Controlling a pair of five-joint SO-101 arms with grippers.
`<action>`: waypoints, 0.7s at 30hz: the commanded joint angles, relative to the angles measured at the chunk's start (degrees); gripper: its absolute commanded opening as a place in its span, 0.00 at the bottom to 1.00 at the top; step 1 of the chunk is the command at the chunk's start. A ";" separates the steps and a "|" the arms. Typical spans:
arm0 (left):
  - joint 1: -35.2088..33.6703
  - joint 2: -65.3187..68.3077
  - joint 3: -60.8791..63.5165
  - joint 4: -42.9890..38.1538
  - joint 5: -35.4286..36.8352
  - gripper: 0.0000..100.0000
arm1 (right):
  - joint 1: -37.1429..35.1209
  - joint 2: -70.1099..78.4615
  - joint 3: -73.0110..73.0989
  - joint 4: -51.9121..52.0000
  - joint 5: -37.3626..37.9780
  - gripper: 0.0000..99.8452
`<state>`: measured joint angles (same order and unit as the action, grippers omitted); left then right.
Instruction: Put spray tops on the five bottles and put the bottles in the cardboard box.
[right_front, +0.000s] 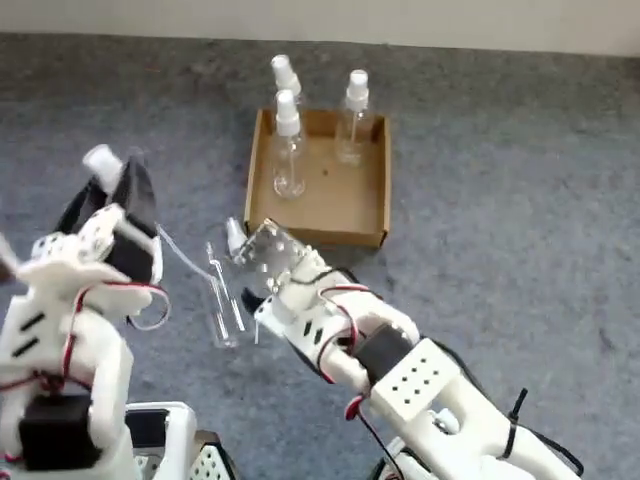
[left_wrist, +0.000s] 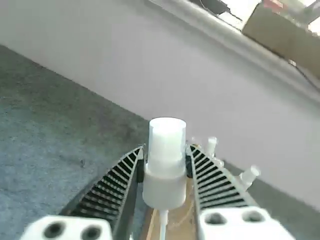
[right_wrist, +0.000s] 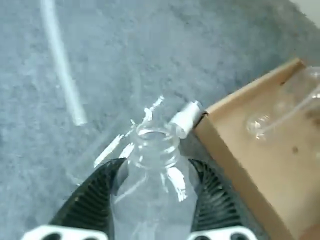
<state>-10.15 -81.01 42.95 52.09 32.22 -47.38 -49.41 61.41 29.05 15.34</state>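
1. A spray top (left_wrist: 165, 167) is grasped at its white collar by the clenched left jaws. It is held above the left side of the table (right_front: 520, 210), and its thin dip tube (right_front: 185, 258) trails down to the right.
2. A clear bottle (right_wrist: 155, 150) with an open, uncapped neck is grasped around its body by the right jaws. It is held tilted just near of the near-left corner of the cardboard box (right_front: 330, 237).
3. Two capped bottles are stood upright inside the box, one at the left (right_front: 288, 150) and one at the far right (right_front: 354, 120).
4. A third capped bottle (right_front: 283, 75) is seen at the far-left corner of the box. Whether it stands inside or just beyond the wall cannot be told.
5. A further clear bottle (right_front: 222, 300) is laid on its side on the table between the two arms.
6. A second white spray top (right_wrist: 186, 119) is seen at that bottle's far end, just beside the box corner. Whether it is fitted to the bottle cannot be told.
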 joint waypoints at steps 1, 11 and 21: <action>-0.75 -8.84 8.84 -7.21 1.67 0.00 | -1.98 -3.91 3.74 -7.69 -0.88 0.00; 2.95 -14.81 15.60 -8.26 1.49 0.00 | -2.07 -3.56 6.20 -9.27 -1.14 0.00; 4.26 -13.49 23.08 -14.86 -1.32 0.00 | -2.24 -3.65 6.20 -9.19 -1.14 0.00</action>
<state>-7.69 -95.25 65.89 38.99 31.43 -48.97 -51.60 68.35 21.32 14.81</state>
